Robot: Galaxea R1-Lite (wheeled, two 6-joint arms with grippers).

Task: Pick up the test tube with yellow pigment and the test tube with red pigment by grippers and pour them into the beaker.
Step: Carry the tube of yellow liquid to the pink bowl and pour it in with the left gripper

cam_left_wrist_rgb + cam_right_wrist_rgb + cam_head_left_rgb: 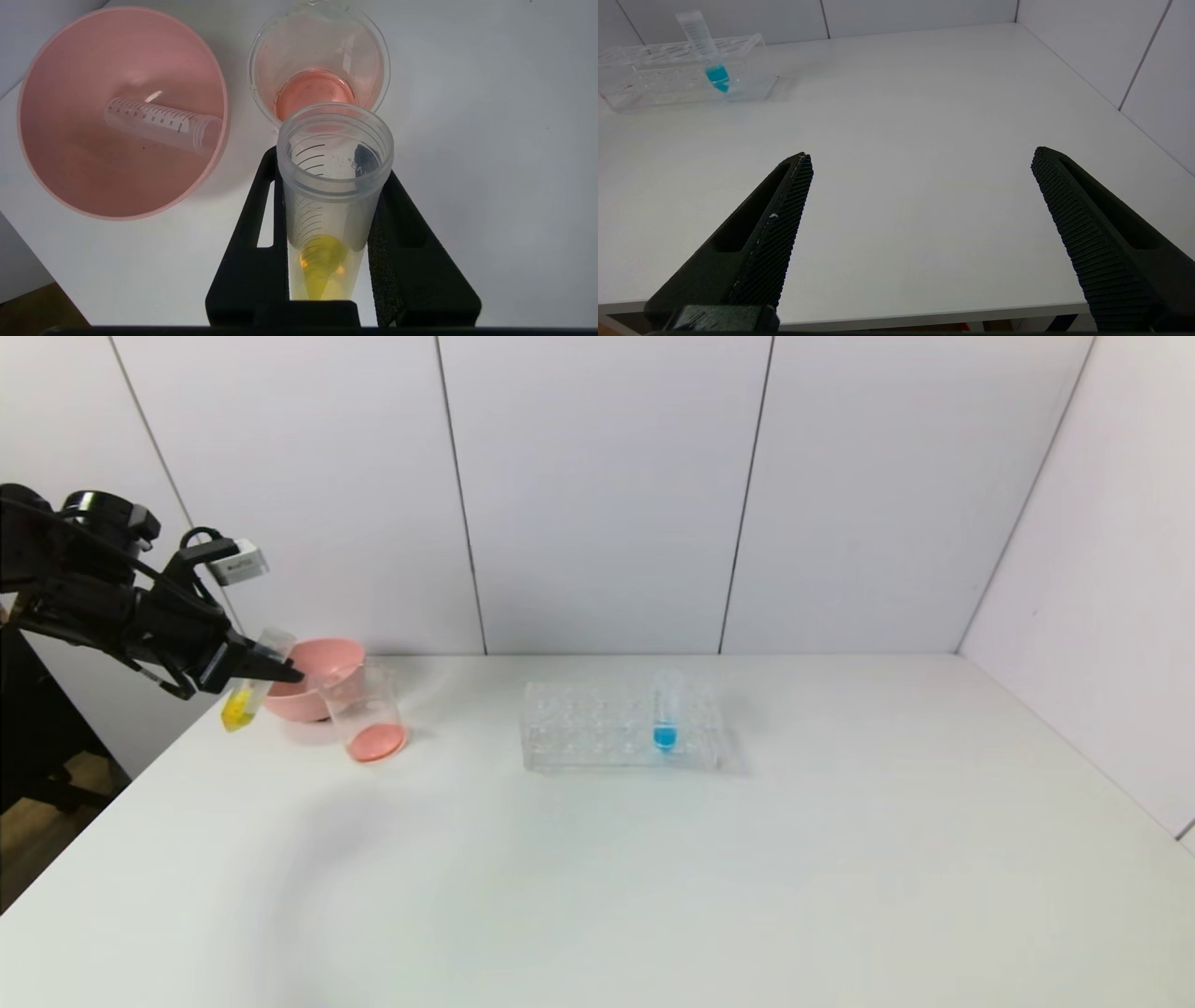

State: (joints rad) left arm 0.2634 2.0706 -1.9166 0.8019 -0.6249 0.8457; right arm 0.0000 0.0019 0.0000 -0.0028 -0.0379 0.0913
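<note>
My left gripper (266, 665) is shut on the test tube with yellow pigment (246, 696) and holds it above the table at the far left. The tube is tilted, its open mouth up towards the beaker (366, 714) and its yellow base down and away. In the left wrist view the tube (327, 219) sits between the black fingers (252, 242), its mouth just short of the beaker (322, 56), which holds pink-red liquid. No tube with red liquid shows; an empty clear tube (159, 123) lies in the pink bowl. My right gripper (920, 156) is open and empty over the table's near edge.
The pink bowl (327, 658) stands just behind and left of the beaker; it also shows in the left wrist view (60, 158). A clear tube rack (597, 733) at mid-table holds a blue-liquid tube (665, 714), also seen in the right wrist view (710, 56).
</note>
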